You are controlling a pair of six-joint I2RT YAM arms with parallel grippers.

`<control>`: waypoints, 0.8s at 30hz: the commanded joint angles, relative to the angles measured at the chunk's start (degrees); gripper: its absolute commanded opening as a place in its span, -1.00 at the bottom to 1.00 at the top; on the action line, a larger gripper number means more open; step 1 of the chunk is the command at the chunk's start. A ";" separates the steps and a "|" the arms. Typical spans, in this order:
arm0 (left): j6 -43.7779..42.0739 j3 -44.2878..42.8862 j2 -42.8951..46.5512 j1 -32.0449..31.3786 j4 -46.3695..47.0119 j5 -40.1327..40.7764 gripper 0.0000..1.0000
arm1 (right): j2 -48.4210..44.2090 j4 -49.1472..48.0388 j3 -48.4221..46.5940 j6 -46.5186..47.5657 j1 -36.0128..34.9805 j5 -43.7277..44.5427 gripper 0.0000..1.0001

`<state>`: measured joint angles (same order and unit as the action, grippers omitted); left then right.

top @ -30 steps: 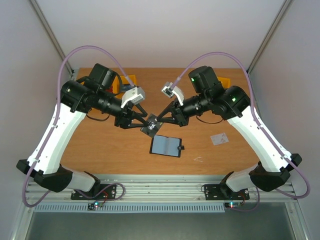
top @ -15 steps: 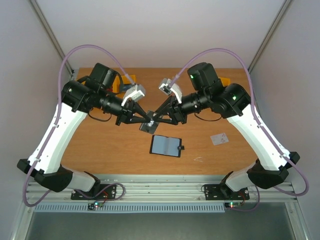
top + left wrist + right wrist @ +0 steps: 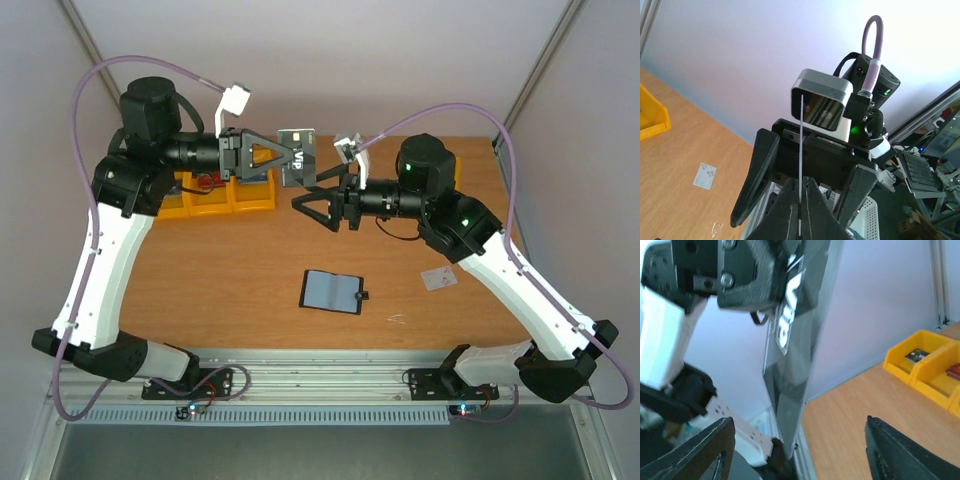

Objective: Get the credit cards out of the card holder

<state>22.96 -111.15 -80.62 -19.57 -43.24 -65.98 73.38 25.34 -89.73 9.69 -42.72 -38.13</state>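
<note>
Left gripper (image 3: 281,160): clamped on dark VIP card (image 3: 299,157), high beyond open card holder (image 3: 332,291). Right gripper (image 3: 313,204): jaws apart, empty.

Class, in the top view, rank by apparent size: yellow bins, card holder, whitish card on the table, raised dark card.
1. yellow bins
2. card holder
3. whitish card
The dark card looks about holder-sized, but it is raised nearer the camera, so unranked.

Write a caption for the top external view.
Left gripper holds a dark VIP card aloft, right gripper open near it, card holder open on the table.
</note>
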 commanded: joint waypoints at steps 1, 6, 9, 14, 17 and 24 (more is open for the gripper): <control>7.65 1.58 0.71 -0.03 6.15 -2.13 -0.99 | 0.58 -7.46 -1.31 -5.52 -0.36 2.92 0.28; 4.86 2.72 1.50 -0.03 2.81 -1.73 -1.00 | 0.22 -6.37 -2.49 -5.75 -0.08 1.61 0.15; 3.82 2.98 1.61 -0.03 2.11 -1.68 -0.99 | 0.54 -4.48 -3.65 -6.28 0.17 1.66 -0.18; 0.63 2.77 1.90 -0.03 -1.98 -0.61 -0.90 | 1.08 -1.17 -5.60 -9.35 1.41 3.72 -0.98; -10.86 -0.09 1.67 -0.03 -11.69 4.60 0.81 | 1.95 7.46 -9.03 -14.54 4.06 4.49 -0.98; -67.88 -19.23 -1.71 -4.24 -32.16 26.74 0.99 | 4.39 21.95 -17.32 -26.67 14.75 -5.83 -0.98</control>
<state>-5.82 -123.13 -82.76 -20.34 -64.40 -52.88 76.88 38.61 -103.57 -7.94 -31.99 -37.30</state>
